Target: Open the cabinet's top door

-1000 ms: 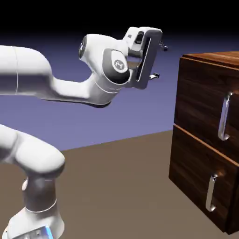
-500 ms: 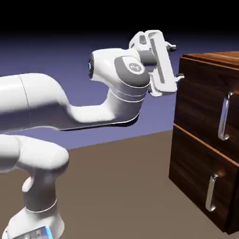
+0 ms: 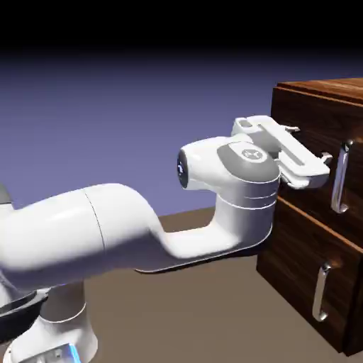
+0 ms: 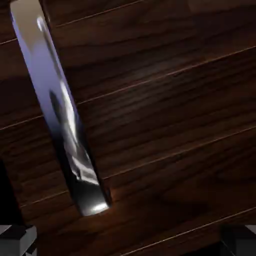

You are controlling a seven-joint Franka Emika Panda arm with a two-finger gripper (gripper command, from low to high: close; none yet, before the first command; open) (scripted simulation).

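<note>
The cabinet (image 3: 333, 88) of dark wood grain stands at the exterior view's right. Its top door (image 3: 305, 205) is shut and carries a long vertical silver handle (image 3: 342, 177). My gripper (image 3: 310, 144) is open, close in front of the door's upper part, just left of the handle, and holds nothing. In the hand view the door's wood (image 4: 170, 115) fills the picture. The handle (image 4: 60, 110) runs slanted down the left side, and its end sits above my left fingertip (image 4: 17, 240). The right fingertip (image 4: 240, 240) shows at the bottom right corner.
Below the top door is the shorter lower panel (image 3: 291, 276) with its own short silver handle (image 3: 321, 292). My white arm (image 3: 142, 227) stretches across from the lower left above the brown table (image 3: 177, 319).
The arm has swung down and to the right. The hand went from up beside the cabinet's top corner to right in front of the top door. The jaws stayed open.
</note>
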